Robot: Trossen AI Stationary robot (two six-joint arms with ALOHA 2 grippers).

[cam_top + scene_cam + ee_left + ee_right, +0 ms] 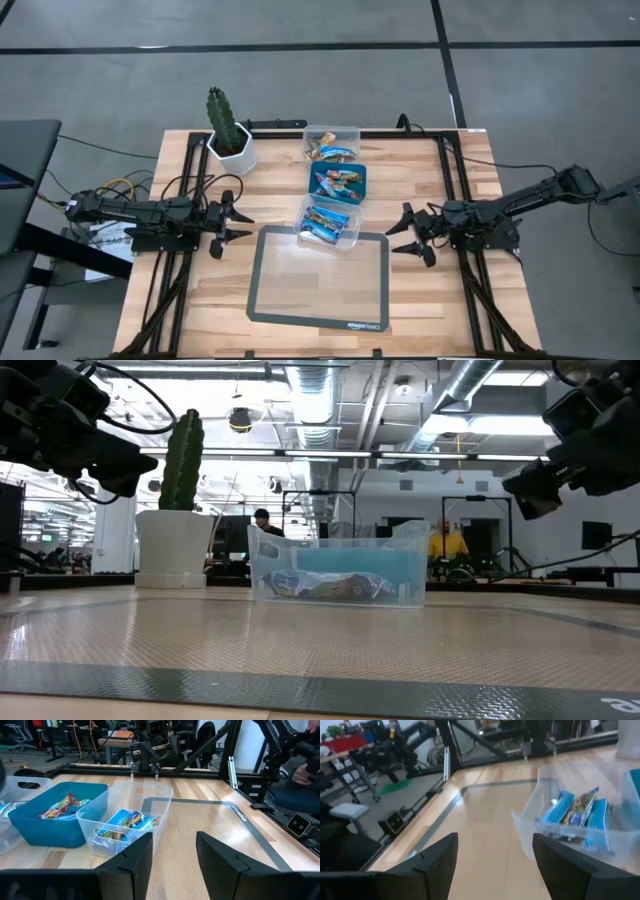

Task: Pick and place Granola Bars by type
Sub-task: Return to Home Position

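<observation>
Granola bars lie in three square tubs in a row at the table's middle. Blue bars (326,222) fill the near clear tub (352,234). Red/orange bars (335,181) lie in the teal tub (362,183). Green-brown and blue bars (330,152) sit in the far clear tub (345,130). My left gripper (234,222) hovers open at the table's left side, pointing at the tubs. My right gripper (403,240) hovers open at the right side, facing them. The left wrist view shows blue bars (127,822) and red bars (62,807); the right wrist view shows blue bars (580,815).
A grey-bordered mat (320,280) lies on the near half of the wooden table, just in front of the near tub. A cactus in a white pot (230,140) stands at the far left corner. A black frame rail (440,150) runs along the table's sides.
</observation>
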